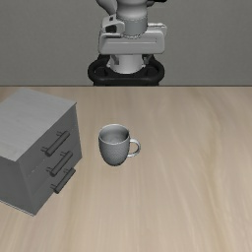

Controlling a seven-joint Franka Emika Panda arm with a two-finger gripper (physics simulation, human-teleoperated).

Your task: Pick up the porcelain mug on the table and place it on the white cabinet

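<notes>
Fingers lost against the pale wrist block of the arm, up behind the far edge of the table; open or closed cannot be told. Well apart from the mug, with the pick-up not yet begun. Standing upright on the table near its middle, mouth up, handle turned toward the exterior view's right, just beside the cabinet but not touching it. Likely stiff and fairly heavy for its size, being porcelain: no give under pressure, a glazed, slippery wall, and liable to chip or crack if knocked or dropped. Best taken from above, across the rim, one finger inside the mouth and one outside the wall, on the side away from the handle. Could also be taken across the whole body if the opening allows, keeping the handle clear. Firm squeeze needed, since smooth glaze may slide. Should be lifted straight up, high enough to clear the cabinet's edge, then carried toward the exterior view's left and set down gently on the flat pale top, above the drawers, well in from the edge.
</notes>
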